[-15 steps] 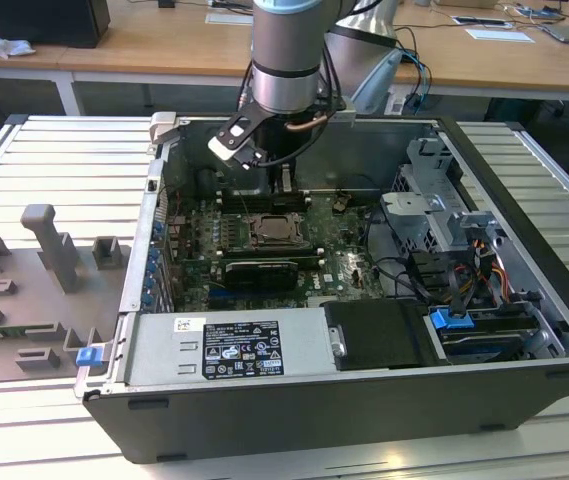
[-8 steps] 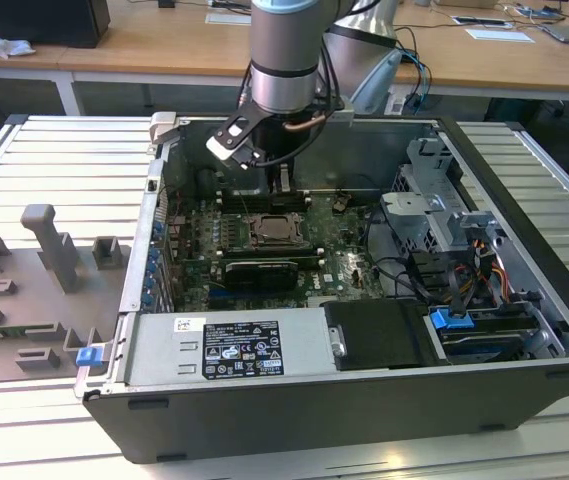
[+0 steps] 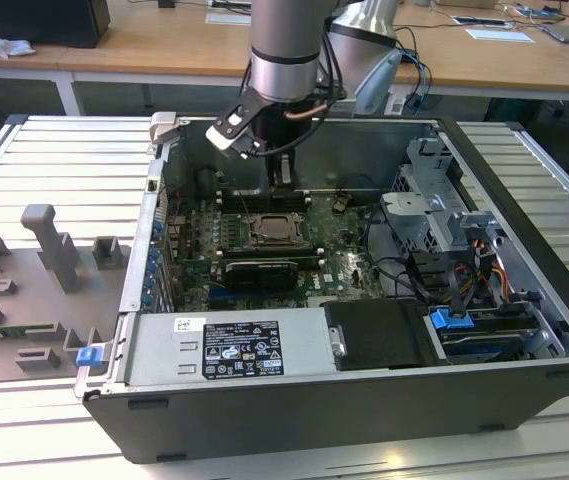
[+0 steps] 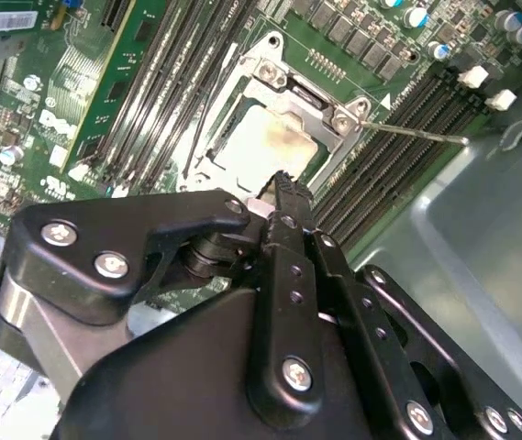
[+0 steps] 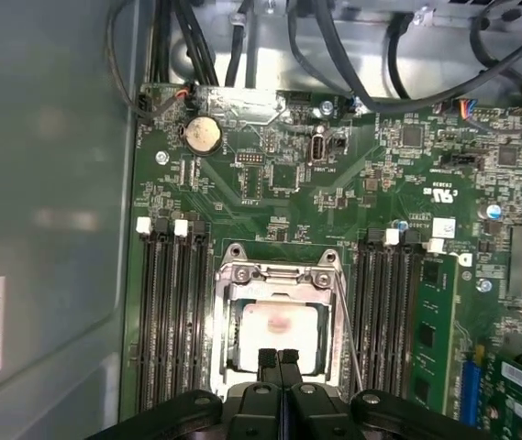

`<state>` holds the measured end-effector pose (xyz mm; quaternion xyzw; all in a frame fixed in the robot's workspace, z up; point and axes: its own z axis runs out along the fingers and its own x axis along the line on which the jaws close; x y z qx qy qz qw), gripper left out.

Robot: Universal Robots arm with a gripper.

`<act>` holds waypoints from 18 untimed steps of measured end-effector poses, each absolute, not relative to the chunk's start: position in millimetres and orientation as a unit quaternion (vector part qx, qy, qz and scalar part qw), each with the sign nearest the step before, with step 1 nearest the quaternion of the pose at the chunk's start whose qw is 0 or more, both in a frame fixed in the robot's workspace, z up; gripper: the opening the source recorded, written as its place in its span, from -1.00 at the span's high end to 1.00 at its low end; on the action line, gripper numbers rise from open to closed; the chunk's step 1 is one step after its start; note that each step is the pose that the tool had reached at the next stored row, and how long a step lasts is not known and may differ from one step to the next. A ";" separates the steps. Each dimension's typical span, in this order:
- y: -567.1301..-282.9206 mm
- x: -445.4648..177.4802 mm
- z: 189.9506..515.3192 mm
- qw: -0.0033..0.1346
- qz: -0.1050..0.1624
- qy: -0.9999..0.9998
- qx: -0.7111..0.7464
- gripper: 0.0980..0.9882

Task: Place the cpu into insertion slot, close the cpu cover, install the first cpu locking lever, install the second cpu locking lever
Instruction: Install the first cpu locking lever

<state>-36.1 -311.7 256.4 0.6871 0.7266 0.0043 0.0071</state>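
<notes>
— What carried the open computer case (image 3: 294, 425)?
— A ribbed grey metal counter (image 3: 54, 160); wooden desks (image 3: 164, 45) stood along the upper frame.
— The cpu (image 3: 272, 232)?
— Flat, silvery, in the square insertion slot (image 5: 227, 362), centre of the exterior view; the claw (image 5: 279, 359) was pinched narrow beside it.

**Pincer above the covered cpu**

My pincer (image 5: 279, 357), fingertips pressed together, hangs over one edge of the cpu (image 5: 274, 325). The silvery cpu cover (image 5: 279, 273) frames it, and memory slots (image 5: 173, 312) flank both sides on the green motherboard (image 5: 270, 197).
</notes>
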 end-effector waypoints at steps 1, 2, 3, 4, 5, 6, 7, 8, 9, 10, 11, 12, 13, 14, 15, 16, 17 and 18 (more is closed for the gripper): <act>-311.7 -36.1 261.1 0.007 0.004 0.727 0.687 0.98; -311.7 -36.1 264.3 0.007 0.004 0.727 0.687 0.98; -311.7 -36.1 266.9 0.007 0.004 0.727 0.687 0.98; -311.6 -36.1 272.7 0.008 0.004 0.727 0.687 0.98; -311.6 -36.1 274.6 0.008 0.004 0.727 0.687 0.98; -311.6 -36.1 275.2 0.008 0.003 0.727 0.687 0.98; -311.5 -36.1 275.1 0.008 0.004 0.731 0.682 0.98; -311.6 -36.1 275.3 0.008 0.004 0.741 0.671 0.98; -311.6 -36.1 275.2 0.008 0.004 0.747 0.664 0.98; -311.6 -36.1 275.2 0.008 0.004 0.754 0.657 0.98; -311.6 -36.1 275.2 0.008 0.004 0.760 0.650 0.98; -311.6 -36.1 275.2 0.008 0.004 0.769 0.639 0.98; -311.6 -36.1 275.1 0.008 0.004 0.776 0.631 0.98; -311.6 -36.1 275.1 0.008 0.004 0.778 0.628 0.98; -311.6 -36.1 275.1 0.008 0.004 0.781 0.624 0.98; -311.6 -36.1 275.1 0.008 0.004 0.783 0.622 0.98; -311.6 -36.2 275.0 0.008 0.004 0.786 0.619 0.98; -311.6 -36.2 275.0 0.008 0.004 0.788 0.615 0.98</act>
